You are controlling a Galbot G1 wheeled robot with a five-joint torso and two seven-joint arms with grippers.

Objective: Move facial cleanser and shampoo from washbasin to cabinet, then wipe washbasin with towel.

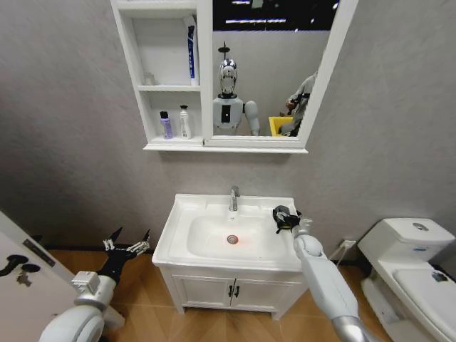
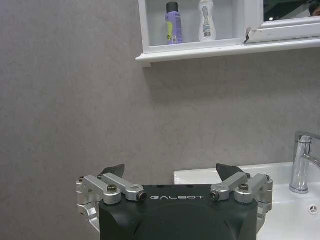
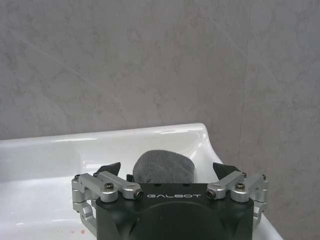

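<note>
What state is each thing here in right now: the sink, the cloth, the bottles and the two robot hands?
White ceramic washbasin: bowl dry-looking, no bottles on it.
Dark grey towel: bunched on the washbasin's rim.
Right gripper: open, over the towel.
Left gripper: open, empty, beside the washbasin.
Purple bottle and white bottle: upright in the white wall cabinet.

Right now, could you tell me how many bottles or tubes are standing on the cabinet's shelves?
3. A purple bottle and a white bottle stand side by side in the cabinet's lower compartment; a white-and-blue tube stands in the compartment above. The topmost compartment is cut off, so more may be hidden.
</note>
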